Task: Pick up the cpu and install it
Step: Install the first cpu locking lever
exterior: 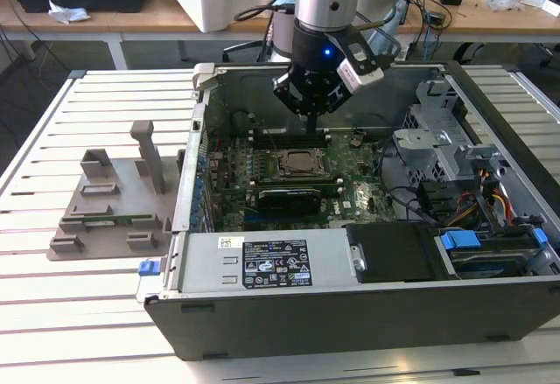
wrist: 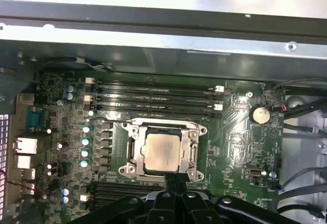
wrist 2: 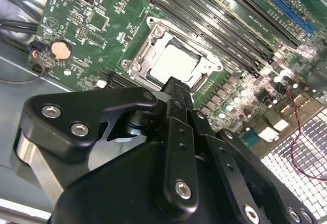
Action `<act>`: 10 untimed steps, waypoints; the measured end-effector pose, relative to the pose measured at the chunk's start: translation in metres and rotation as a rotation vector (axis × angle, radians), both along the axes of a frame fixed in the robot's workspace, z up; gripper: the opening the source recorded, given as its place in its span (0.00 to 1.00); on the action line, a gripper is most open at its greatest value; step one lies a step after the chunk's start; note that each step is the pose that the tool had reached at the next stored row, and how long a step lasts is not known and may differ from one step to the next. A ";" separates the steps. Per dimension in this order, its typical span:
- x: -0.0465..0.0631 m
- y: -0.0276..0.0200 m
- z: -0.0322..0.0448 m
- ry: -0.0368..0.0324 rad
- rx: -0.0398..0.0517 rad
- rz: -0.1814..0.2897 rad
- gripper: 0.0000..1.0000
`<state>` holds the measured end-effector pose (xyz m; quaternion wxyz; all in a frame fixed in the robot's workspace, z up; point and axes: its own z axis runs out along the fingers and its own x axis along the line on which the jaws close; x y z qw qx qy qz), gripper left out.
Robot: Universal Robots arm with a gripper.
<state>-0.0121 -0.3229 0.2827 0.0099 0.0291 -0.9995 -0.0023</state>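
The arm hangs over the open computer case (exterior: 490, 314), and the gripper (exterior: 312, 115) hovers just above the motherboard (exterior: 350, 193), near the socket's twelve o'clock edge in the exterior view. The fingers look drawn together into one narrow black tip with nothing held between them; in the second wrist view that tip (wrist 2: 176, 89) sits just beside the socket frame (wrist 2: 137, 55), apart from the chip.

And there is the cpu (wrist: 162, 151), lying flat inside the socket, silvery top up, square to the metal frame (wrist: 194, 155) in the first wrist view; in the second wrist view it (wrist 2: 172, 64) shows pale and bright. It looks seated already.

Handling, as a judgement: light, rigid, thin, with a smooth metal lid that may slip under hard pads. The underside and the socket contacts are the fragile part, so any tilt or sideways drag is a risk. The safest hold is across two opposite edges, kept level. The grey holder tray (exterior: 109, 218) sits outside the case, at nine o'clock.
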 end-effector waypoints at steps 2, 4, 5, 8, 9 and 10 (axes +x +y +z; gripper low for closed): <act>-0.006 0.0000 0.0000 -0.0003 0.0000 0.000 0.11; -0.011 0.0000 0.0000 -0.0003 0.0000 0.000 0.11; -0.019 0.0000 0.0000 -0.0004 -0.0002 0.000 0.11; -0.039 0.0041 -0.0020 -0.0005 -0.0001 0.000 0.11; -0.042 0.0060 -0.0027 -0.0004 -0.0002 0.000 0.11; -0.045 0.0078 -0.0034 -0.0004 -0.0003 0.000 0.11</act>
